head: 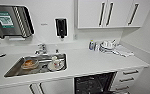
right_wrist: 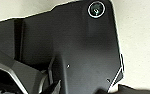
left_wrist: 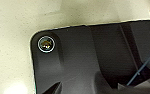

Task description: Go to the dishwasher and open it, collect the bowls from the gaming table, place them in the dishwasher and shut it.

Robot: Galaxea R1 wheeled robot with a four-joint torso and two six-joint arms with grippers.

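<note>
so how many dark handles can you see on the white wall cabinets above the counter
3: two close together at the middle of the white wall cabinets, one further right. More may sit beyond the picture's edge.

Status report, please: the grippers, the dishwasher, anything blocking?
Grippers: state cannot be told. Dishwasher open under the counter, dark racks showing. Dishes in the sink; nothing seen blocking.
</note>
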